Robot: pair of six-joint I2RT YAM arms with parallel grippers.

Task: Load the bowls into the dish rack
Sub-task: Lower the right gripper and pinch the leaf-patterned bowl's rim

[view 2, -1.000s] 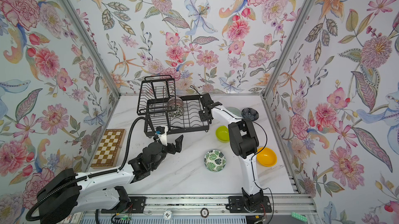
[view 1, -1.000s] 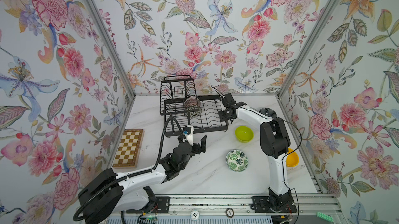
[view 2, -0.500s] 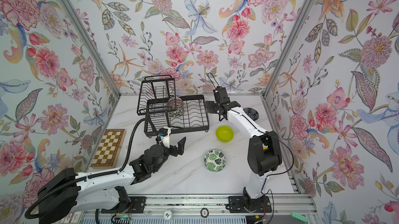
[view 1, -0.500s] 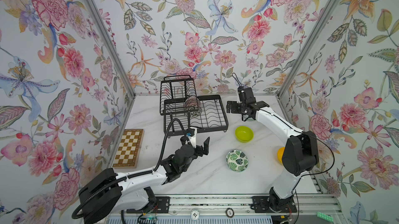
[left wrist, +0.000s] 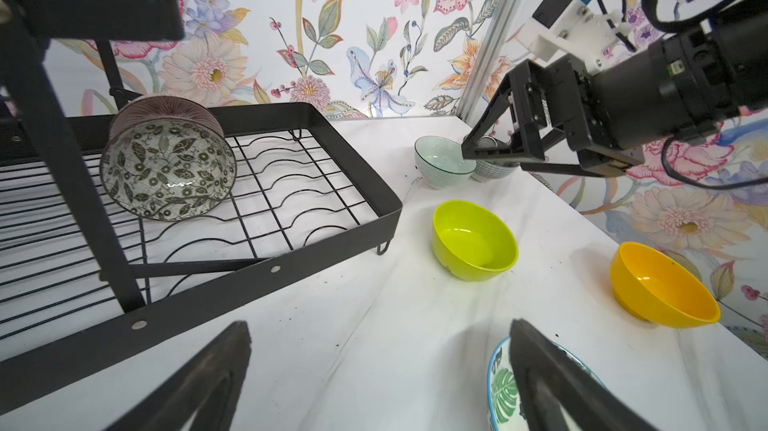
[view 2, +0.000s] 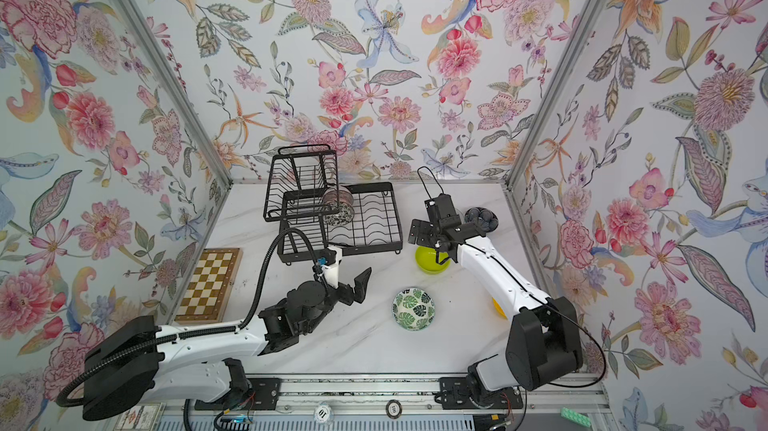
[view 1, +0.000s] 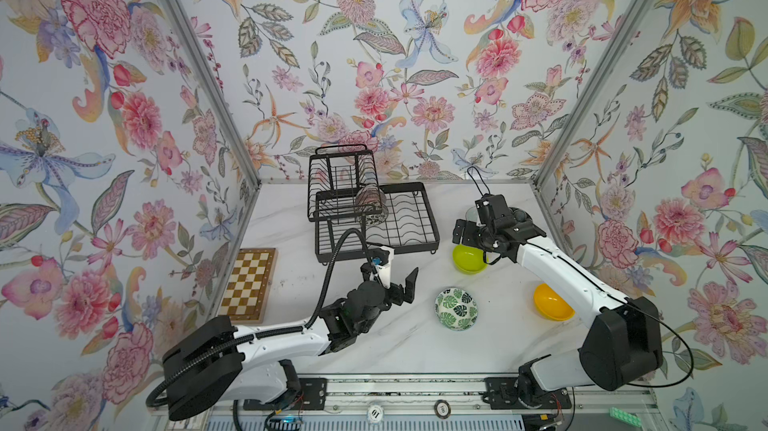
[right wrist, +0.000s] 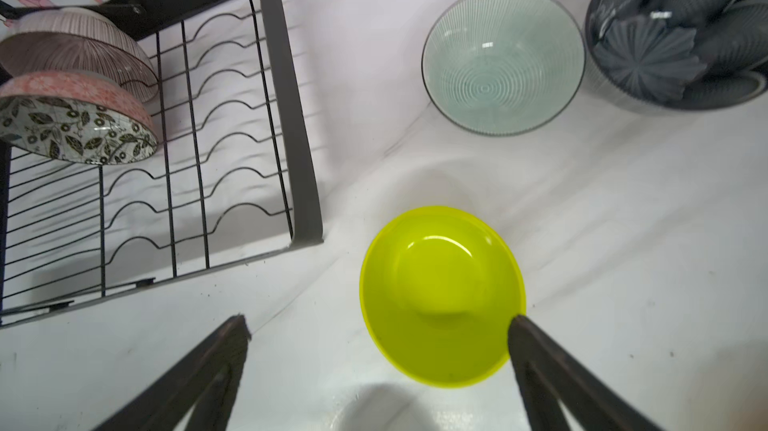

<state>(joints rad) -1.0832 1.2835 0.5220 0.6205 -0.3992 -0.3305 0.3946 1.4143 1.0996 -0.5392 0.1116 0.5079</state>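
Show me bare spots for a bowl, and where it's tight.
Free: dish rack slots right of the black-and-white bowl; marble between chessboard and leaf-print bowl, left gripper hovering. Crowded: far right: lime bowl, celadon bowl, dark blue bowl.

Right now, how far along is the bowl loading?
Done: pink ribbed bowl and black-and-white patterned bowl stand in the dish rack. In hand: nothing; left pincer and right pincer are open, the right above the lime green bowl. Remaining: that one, leaf-print bowl, orange-yellow bowl, celadon bowl, dark blue bowl, on the table.
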